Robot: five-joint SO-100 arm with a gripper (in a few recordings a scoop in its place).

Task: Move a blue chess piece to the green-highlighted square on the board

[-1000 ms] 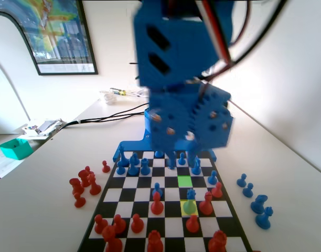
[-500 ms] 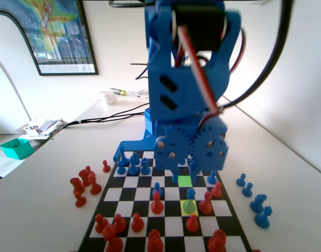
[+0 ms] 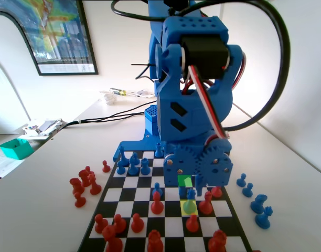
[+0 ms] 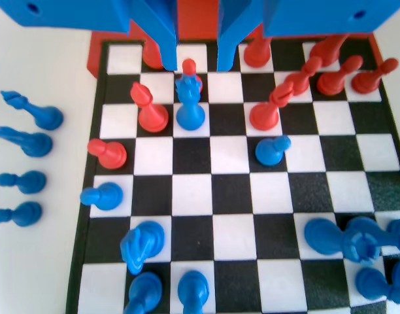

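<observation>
The blue chess piece (image 3: 190,198) stands on the yellow-tinted square of the board (image 3: 173,226). In the wrist view this piece (image 4: 189,108) is just in front of the gap between the jaws, and its top looks notched. My gripper (image 3: 191,190) hangs low right above it, open, with nothing between the jaws. From the wrist camera the gripper (image 4: 197,60) has one jaw on each side of the piece's file. The green-highlighted square (image 3: 184,180) lies two squares beyond the piece, toward the arm, partly covered by the gripper. A small blue pawn (image 4: 273,150) stands alone nearby on the board (image 4: 193,196).
Red pieces (image 3: 206,203) (image 3: 157,203) flank the yellow square, and another (image 3: 192,223) stands in front of it. In the wrist view red pieces (image 4: 150,111) (image 4: 265,114) sit on both sides. Taken red pieces (image 3: 82,185) lie left of the board, blue ones (image 3: 257,203) right.
The arm has swung down toward the board. The gripper has dropped to just over the blue piece on the yellow square. No piece has moved.
</observation>
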